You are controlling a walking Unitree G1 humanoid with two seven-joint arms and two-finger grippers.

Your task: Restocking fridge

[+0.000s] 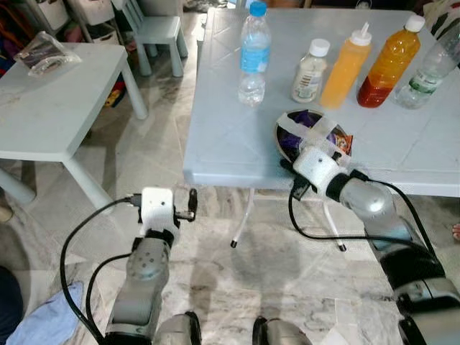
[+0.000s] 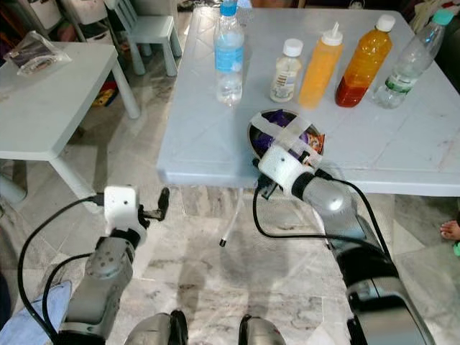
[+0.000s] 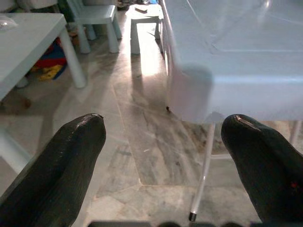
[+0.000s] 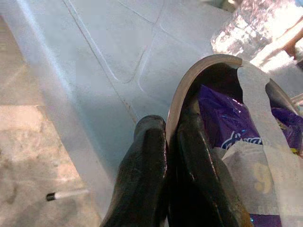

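1. While the right hand (image 4: 163, 156) pinches the rim of the bowl (image 1: 284, 133) at the near edge of the surface (image 1: 230, 136), one finger inside the rim and one outside, the step in hand looks like picking up a stock item to carry off to the fridge. No fridge is in sight.
2. The bowl is dark and metal-rimmed, holds purple snack packets (image 4: 222, 123), and has pale tape strips (image 1: 305, 129) across its top. It sits just inside the near edge, near of the bottle row.
3. Left hand (image 3: 163, 142) is open and empty, held at about table-top height over the floor to the left of the surface, touching nothing.
4. Next move, as I judge it: lift the bowl clear while keeping it level, since a grip on one side of the rim may let it tip; then draw it back off the edge without catching the cable (image 1: 316, 233) hanging below the wrist.
5. On the far side of the surface, left to right: water bottle (image 1: 254, 54), small white-capped bottle (image 1: 310, 70), orange squeeze bottle (image 1: 346, 66), juice bottle (image 1: 389, 63), clear bottle (image 1: 429, 70). All are upright or nearly so, and well apart from the bowl.
6. Room: marble-patterned tile floor (image 1: 237, 287); low white table (image 1: 50, 100) to the left with a plastic bag (image 1: 43, 52) on it; small pale chair (image 1: 154, 32) at far left; blue cloth (image 1: 47, 320) on the floor, near left.
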